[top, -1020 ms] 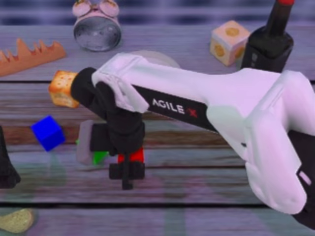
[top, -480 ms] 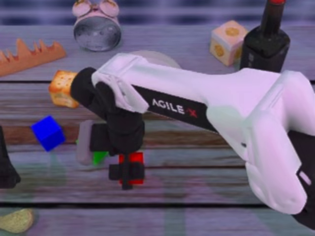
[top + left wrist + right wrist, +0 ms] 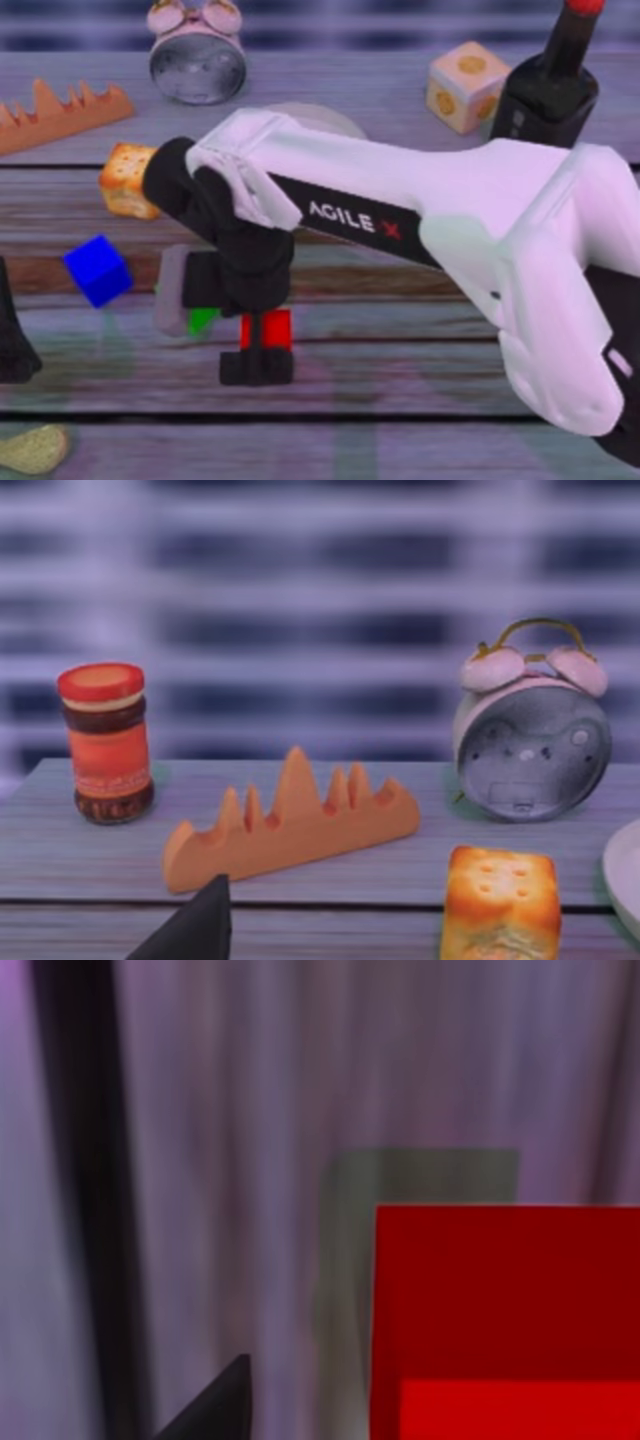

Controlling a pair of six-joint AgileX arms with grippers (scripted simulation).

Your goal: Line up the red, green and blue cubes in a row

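Red, solid and small, the plain red cube (image 3: 266, 328) lies near the middle of the wooden tabletop (image 3: 400, 380), toward its front edge. The right gripper (image 3: 257, 366) stands directly over it; in the top view its black fingers frame the cube's front side. Whether they are clamped on the cube or parted just clear of it cannot be told. The right wrist view shows the cube's face close up, with one dark fingertip beside it.

The small bright green cube (image 3: 203, 319) lies just left of the red cube, mostly hidden under the right arm's wrist. The small deep blue cube (image 3: 97, 270) lies farther left, apart from the green one and slightly nearer the rear edge. The left gripper (image 3: 12, 345) is parked at the left edge of the tabletop; its fingers cannot be judged.

Step in hand, as a judgement: placing the red cube at the right end of the row, beside the green cube. The next move calls for a straight vertical lift clear of the red cube without nudging it or the green neighbour, after which the blue cube needs bringing into line.
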